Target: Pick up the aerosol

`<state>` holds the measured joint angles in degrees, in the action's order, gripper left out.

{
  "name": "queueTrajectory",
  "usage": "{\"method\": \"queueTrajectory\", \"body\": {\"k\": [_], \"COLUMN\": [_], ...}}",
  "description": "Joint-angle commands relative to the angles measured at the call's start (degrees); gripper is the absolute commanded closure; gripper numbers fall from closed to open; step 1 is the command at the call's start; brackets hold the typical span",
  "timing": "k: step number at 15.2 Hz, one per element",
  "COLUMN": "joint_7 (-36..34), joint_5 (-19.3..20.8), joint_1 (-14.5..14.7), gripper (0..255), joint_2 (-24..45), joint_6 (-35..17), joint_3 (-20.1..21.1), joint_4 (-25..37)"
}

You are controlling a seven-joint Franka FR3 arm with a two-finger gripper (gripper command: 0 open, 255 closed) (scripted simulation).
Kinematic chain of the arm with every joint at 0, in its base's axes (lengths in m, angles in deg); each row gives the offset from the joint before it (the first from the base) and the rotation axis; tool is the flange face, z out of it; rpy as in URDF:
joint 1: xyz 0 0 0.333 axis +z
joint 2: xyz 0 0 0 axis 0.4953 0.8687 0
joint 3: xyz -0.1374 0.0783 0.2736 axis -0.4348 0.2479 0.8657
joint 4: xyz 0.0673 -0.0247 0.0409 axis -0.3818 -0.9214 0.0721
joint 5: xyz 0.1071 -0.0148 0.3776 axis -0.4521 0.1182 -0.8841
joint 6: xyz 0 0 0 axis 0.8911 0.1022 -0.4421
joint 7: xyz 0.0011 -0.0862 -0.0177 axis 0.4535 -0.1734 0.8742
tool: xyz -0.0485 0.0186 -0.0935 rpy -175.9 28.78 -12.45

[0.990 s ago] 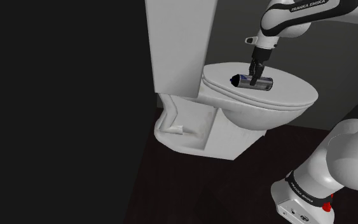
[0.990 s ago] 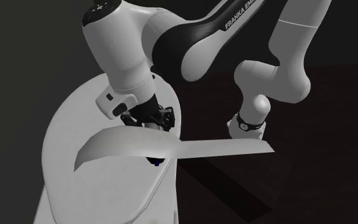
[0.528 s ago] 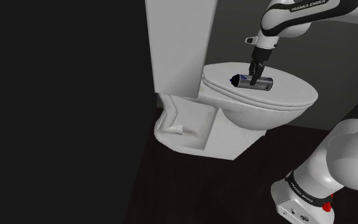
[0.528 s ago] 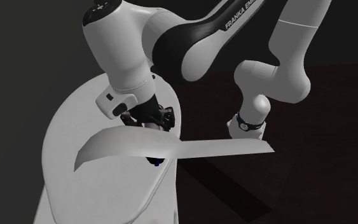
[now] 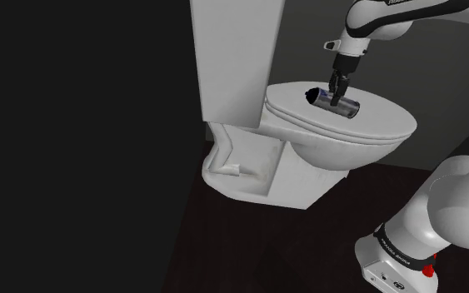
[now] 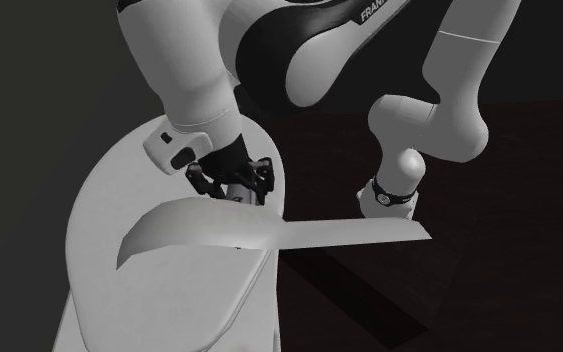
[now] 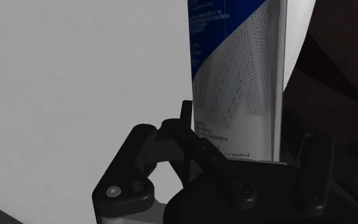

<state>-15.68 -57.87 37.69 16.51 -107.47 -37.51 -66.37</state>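
The arm (image 5: 391,15) bends down over the toilet lid (image 5: 386,123), tool (image 5: 337,94) clamped on the tilted spray can (image 5: 349,106), well inside the lid's edges.

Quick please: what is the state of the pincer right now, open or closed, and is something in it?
The pincer: closed, holding the aerosol can around its middle.

We see a white toilet (image 5: 307,171) with its lid (image 5: 378,121) down and a tall tank (image 5: 236,58) rising behind it. It stands on a dark floor (image 5: 249,250), with a dark grey wall (image 5: 307,33) beyond.
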Motion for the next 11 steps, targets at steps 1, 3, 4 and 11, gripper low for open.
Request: {"method": "queueTrajectory", "body": {"k": [1, 3, 4, 11], "joint_7": [-0.11, -0.23, -0.28, -0.47], "joint_5": [0.02, 0.07, 0.08, 0.07], "joint_1": [0.04, 0.08, 0.1, 0.22], "gripper": [255, 255, 255, 255], "joint_2": [-0.25, -0.52, -0.64, -1.01], "joint_6": [1.66, 3.2, 3.98, 7.95], "joint_3": [0.16, 0.31, 0.39, 0.73], "joint_4": [1.44, 2.74, 3.41, 7.04]}}
